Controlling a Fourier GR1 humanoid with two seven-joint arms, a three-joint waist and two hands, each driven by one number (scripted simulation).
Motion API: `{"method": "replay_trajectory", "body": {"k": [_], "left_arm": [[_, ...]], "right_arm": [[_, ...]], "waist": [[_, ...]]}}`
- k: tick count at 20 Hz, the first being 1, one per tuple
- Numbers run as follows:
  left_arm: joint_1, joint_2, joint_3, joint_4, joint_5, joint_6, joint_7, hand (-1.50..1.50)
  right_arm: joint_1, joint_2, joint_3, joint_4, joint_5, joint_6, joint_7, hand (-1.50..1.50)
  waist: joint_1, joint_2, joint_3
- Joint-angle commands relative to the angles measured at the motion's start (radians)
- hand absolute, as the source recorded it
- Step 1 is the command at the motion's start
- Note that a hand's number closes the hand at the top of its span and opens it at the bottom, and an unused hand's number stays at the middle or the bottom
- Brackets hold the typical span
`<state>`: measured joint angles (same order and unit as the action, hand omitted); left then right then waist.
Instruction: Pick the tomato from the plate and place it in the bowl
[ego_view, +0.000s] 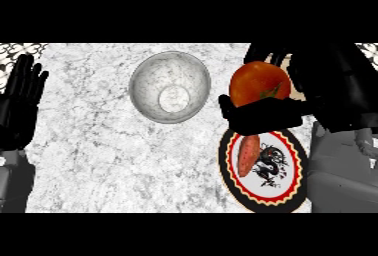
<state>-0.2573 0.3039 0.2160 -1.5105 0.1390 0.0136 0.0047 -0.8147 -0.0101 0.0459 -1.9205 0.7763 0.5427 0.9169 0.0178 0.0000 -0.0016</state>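
The right hand (266, 112) is curling its thumb and fingers round the tomato (257, 82), holding it up off the counter, in view above the top edge of the plate (294, 192) and just to the right of the bowl (170, 87). The tomato is showing orange-red with a dark stem mark on its right side, and the thumb is crossing beneath it as a dark band. Below the hand, the plate is lying on the counter near the right edge, white in the middle with a black dragon figure, ringed in red and black, and a reddish oblong thing (248, 155) is resting on its left part. The bowl, grey and marbled, is standing apart from the plate. The counter (96, 160) is spreading out pale and mottled like marble. At the far left edge the left hand (21, 100) is resting with straight fingers pointing up.
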Motion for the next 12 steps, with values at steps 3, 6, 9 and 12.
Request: {"method": "replay_trajectory", "body": {"k": [3, 6, 9, 12], "left_arm": [[0.029, -0.029, -0.015, -0.010, -0.019, 0.013, -0.027, 0.00], [0.015, -0.013, 0.003, 0.011, -0.004, -0.003, -0.021, 0.00], [0.018, -0.010, 0.004, 0.027, -0.003, -0.021, -0.051, 0.00], [-0.023, -0.013, -0.009, 0.021, -0.014, 0.000, 0.003, 0.00]], "right_arm": [[-0.160, 0.010, 0.090, 0.311, -0.025, -0.148, 0.081, 1.50], [-0.108, 0.010, 0.165, 0.435, -0.043, -0.312, 0.002, 1.50], [-0.134, 0.010, 0.260, 0.563, -0.078, -0.428, 0.024, 1.50], [-0.233, 0.010, 0.222, 0.718, -0.106, -0.453, -0.037, 1.50]], "waist": [[0.008, 0.002, 0.000], [0.008, 0.004, 0.001], [0.016, 0.005, 0.001], [0.005, 0.003, 0.001]]}}
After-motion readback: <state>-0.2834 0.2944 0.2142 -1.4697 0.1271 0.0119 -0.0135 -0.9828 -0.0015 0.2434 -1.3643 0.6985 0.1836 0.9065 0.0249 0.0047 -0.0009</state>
